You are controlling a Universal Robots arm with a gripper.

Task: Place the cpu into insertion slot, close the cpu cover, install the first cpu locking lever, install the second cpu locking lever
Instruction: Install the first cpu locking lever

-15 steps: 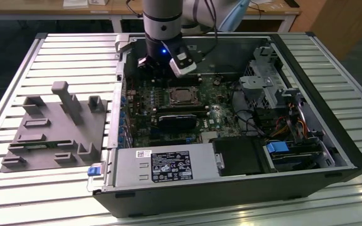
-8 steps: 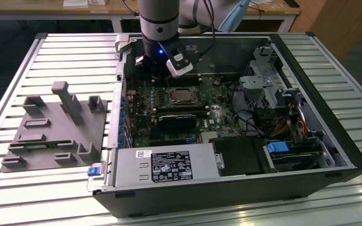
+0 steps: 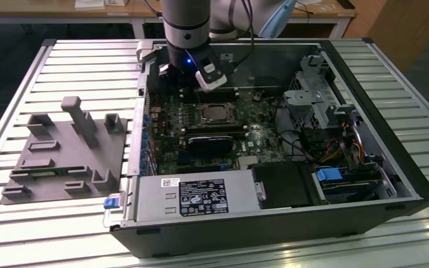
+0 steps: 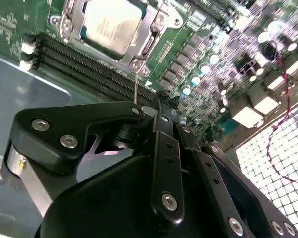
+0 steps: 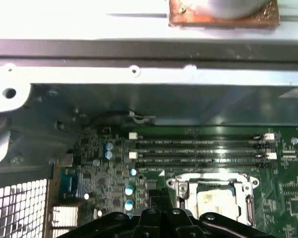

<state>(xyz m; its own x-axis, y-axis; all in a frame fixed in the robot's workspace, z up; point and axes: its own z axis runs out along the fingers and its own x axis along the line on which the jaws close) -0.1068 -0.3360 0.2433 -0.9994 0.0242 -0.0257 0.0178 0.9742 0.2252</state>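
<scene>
Inside the open computer case (image 3: pixel 274 226), the cpu (image 4: pixel 111 25) sits in the insertion slot (image 3: pixel 216 113) near the case's far edge, with the cpu cover (image 4: pixel 153 30) apparently lowered over it. One locking lever (image 4: pixel 135 84) stands raised, not yet latched. The end effector (image 4: pixel 151 108), seemingly closed, meets its tip.

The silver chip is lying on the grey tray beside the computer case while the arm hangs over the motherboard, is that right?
Not quite. The chip is not on the grey tray: it sits in the socket on the motherboard, as the second wrist view shows. The rest holds: the arm hangs over the motherboard.
</scene>
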